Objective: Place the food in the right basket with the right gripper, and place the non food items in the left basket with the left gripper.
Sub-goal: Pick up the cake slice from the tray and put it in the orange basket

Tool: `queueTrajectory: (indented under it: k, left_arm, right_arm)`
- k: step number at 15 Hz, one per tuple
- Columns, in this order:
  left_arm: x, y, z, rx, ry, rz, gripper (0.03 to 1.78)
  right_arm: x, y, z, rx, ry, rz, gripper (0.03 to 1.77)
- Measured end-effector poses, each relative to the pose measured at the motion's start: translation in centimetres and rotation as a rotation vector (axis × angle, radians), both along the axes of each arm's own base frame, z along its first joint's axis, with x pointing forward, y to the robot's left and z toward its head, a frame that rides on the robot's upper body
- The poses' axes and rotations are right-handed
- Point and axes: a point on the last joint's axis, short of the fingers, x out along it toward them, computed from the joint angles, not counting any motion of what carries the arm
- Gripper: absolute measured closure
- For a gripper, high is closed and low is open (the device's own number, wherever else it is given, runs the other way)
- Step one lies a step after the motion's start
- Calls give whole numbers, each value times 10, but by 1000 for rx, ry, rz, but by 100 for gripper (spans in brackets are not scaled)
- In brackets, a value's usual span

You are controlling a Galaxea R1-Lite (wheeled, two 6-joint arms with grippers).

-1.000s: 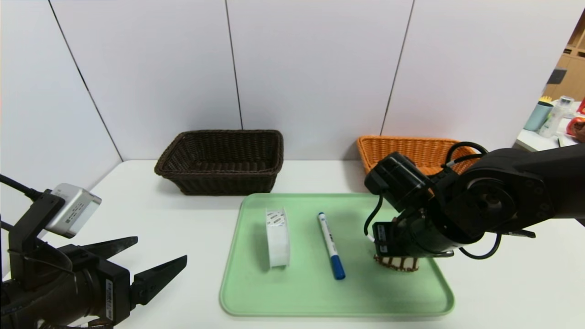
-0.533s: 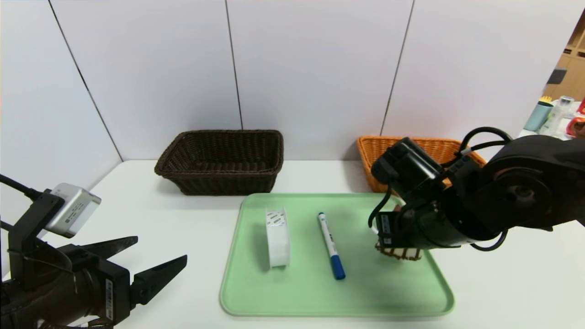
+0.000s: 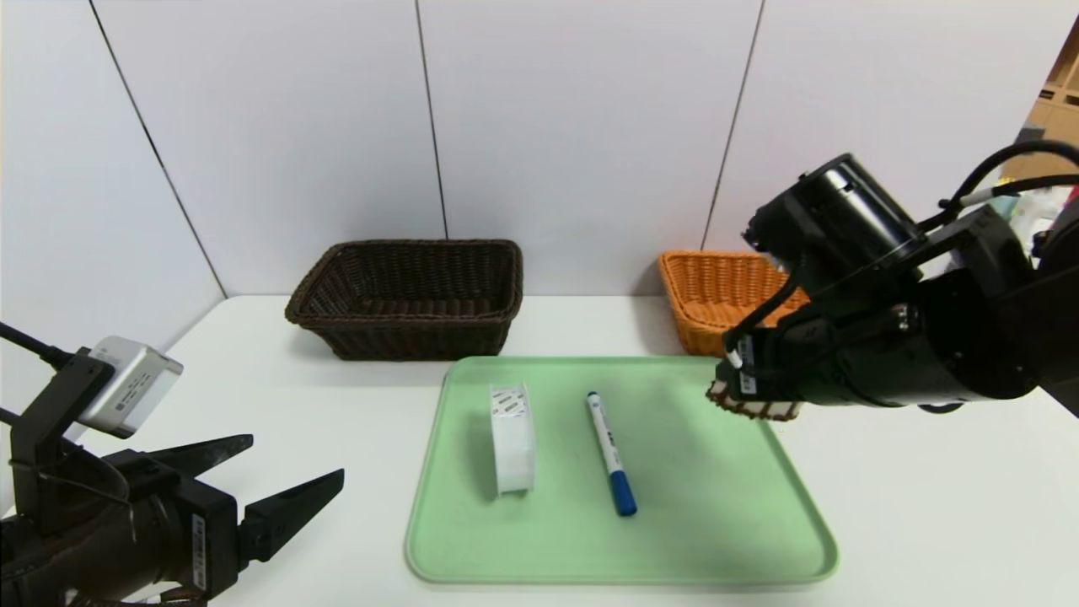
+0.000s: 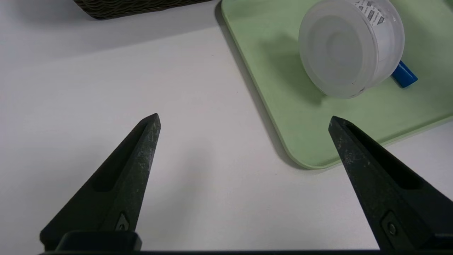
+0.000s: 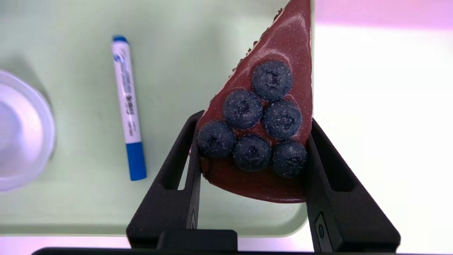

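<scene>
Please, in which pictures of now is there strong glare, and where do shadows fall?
Right wrist view: the table beside the tray is washed out to white, with a pink band. Left wrist view: soft shadows fall beside the tape roll and along the tray's edge. Head view: faint shade lies beside the dark basket.

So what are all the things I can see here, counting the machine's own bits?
Cake slice: one, dark red-brown with blueberries, held above the tray
Tray: one, green, on the table
Tape roll: one, white, on the tray
Marker: one, white and blue, on the tray
Dark basket: one, dark brown, behind the tray, left side
Orange basket: one, orange, behind the tray, right side
Table: one, white, underneath
Left gripper: one, black, open over the table's left
Right gripper: one, black, closed on the cake
</scene>
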Motion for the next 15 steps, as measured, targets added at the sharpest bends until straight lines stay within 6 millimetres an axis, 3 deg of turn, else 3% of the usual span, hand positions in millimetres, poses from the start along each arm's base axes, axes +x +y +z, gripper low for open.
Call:
queueTrajectory:
  k: [7, 15]
  left_arm:
    - [0, 0, 0, -1, -3, 0, 12]
    - [-2, 1, -1, 2, 2, 1, 12]
  right_arm:
    - [15, -27, 46, -57, -272, -3, 99]
    - [67, -59, 55, -131, -371, -67, 99]
